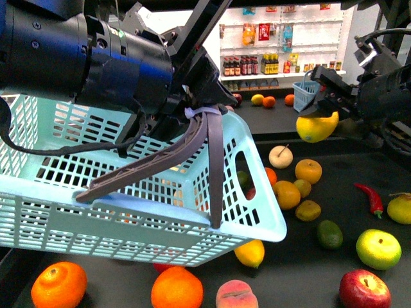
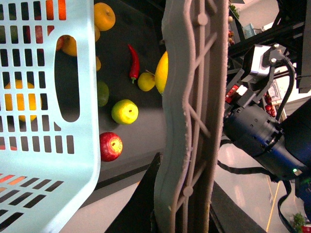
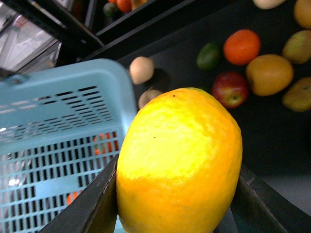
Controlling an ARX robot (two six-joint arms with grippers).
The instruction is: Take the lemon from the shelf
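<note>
Close on my left, left gripper (image 1: 204, 110) is clamped on the ribbed grey plastic handle (image 1: 160, 163) of a slotted pale-blue basket (image 1: 128, 218). Further right, right gripper (image 1: 319, 119) pinches the lemon (image 3: 180, 155), a smooth oval, held above the dark shelf (image 1: 343, 192) w/ open room around.

- We're in a shop here, grocery-style, and the back wall gives it away: white shelves (image 1: 282, 76) lined with bottles (image 1: 241, 66), packets (image 1: 264, 31) hanging in rows above.
- Up front, a light blue shopping basket (image 1: 64, 212) with grey carry handles (image 1: 215, 173), straight off a supermarket stack.
- Loose produce is spread across the dark shelf (image 1: 340, 192): an orange (image 1: 59, 285), a red apple (image 1: 364, 290), a peach (image 1: 236, 296), a red chilli (image 1: 370, 200).
- Further back, a second small blue basket (image 1: 306, 95) sits on the upper tier beside more fruit.
</note>
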